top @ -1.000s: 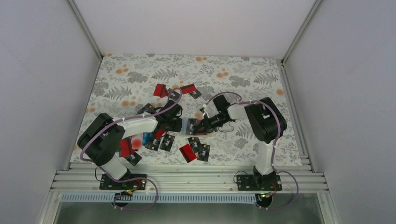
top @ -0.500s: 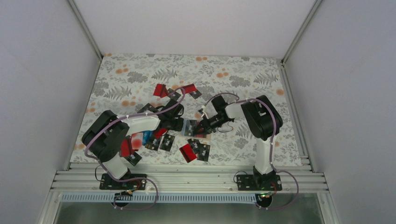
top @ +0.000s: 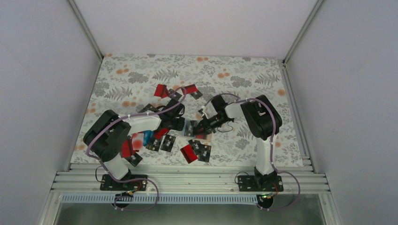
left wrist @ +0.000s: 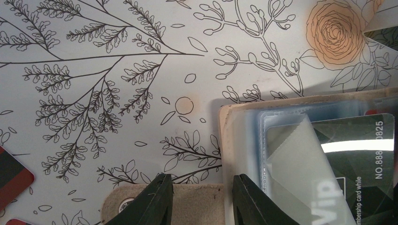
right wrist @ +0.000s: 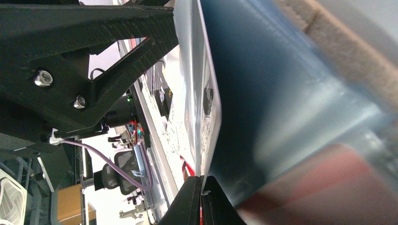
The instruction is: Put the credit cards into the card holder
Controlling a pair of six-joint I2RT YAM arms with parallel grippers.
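The card holder [top: 190, 127] lies open mid-table, its tan flap [left wrist: 197, 206] and grey-blue pockets [left wrist: 244, 140] close up in the left wrist view. A black credit card [left wrist: 361, 164] sits partly in a clear pocket. My left gripper [top: 179, 123] is at the holder's left side, jaws apart, fingertips [left wrist: 159, 187] over the tan flap. My right gripper [top: 203, 128] is at the holder's right side, shut on the edge of a clear pocket pulled up from the holder's grey-blue inside [right wrist: 281, 84]. Loose red cards [top: 188, 153] and black cards [top: 168, 143] lie around.
More cards lie at the back [top: 162, 90], [top: 190, 89] and under the left arm, red [top: 126, 147] and blue [top: 148, 137]. White walls close in the flowered table [top: 244, 75]. An aluminium rail [top: 187, 180] runs along the near edge.
The right gripper has edged left, closer to the holder, with the clear pocket's edge. The left arm's elbow has shifted slightly right. The holder has barely moved.
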